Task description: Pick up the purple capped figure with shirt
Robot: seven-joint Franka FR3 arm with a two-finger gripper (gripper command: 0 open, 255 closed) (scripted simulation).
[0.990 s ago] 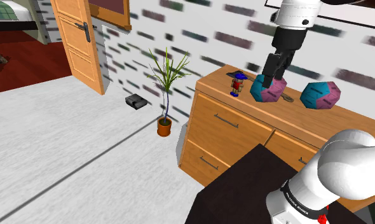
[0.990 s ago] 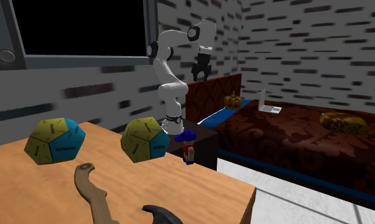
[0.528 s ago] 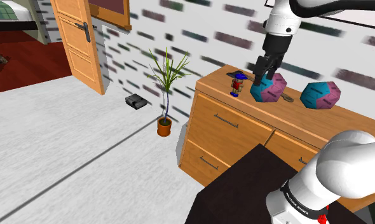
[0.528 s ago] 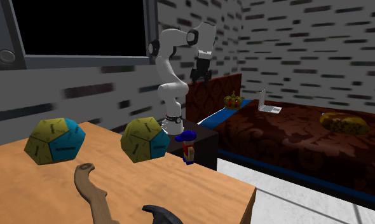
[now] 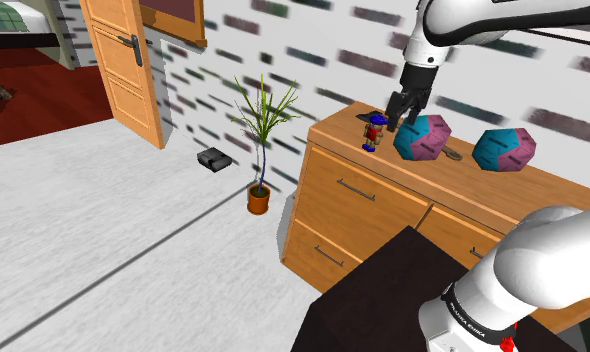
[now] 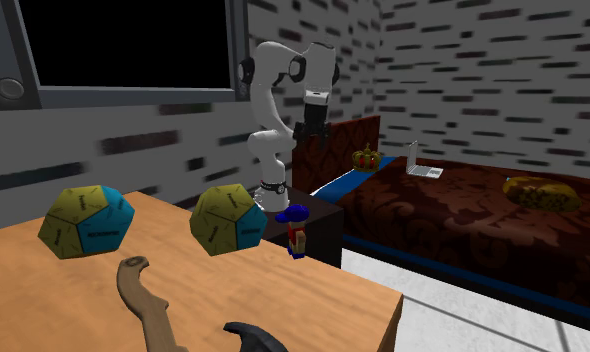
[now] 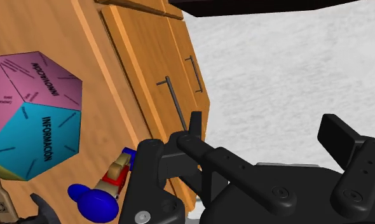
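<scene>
Figure [image 5: 374, 131] upright on wooden dresser [image 5: 383, 200], fingers [image 7: 337, 135] apart nearby — apparently not touching — brick-patterned wall [image 5: 313, 40] behind

A wooden dresser [image 5: 373, 195] with metal-handled drawers is standing against a white wall [image 5: 313, 75] that is carrying rows of dark dashes. Just beside it, toward the shoulder view's left, a potted plant [image 5: 260, 150] is sitting on the pale grey floor [image 5: 93, 230], and a small black box [image 5: 215, 159] is lying near the wall. Further left a wooden door [image 5: 123, 65] is standing open onto a dark red floor [image 5: 28, 100]. In the second exterior view a grey-framed black panel [image 6: 133, 40] is hanging at the upper left, and a dark brown patterned bed [image 6: 463, 225] is stretching along the right.
</scene>
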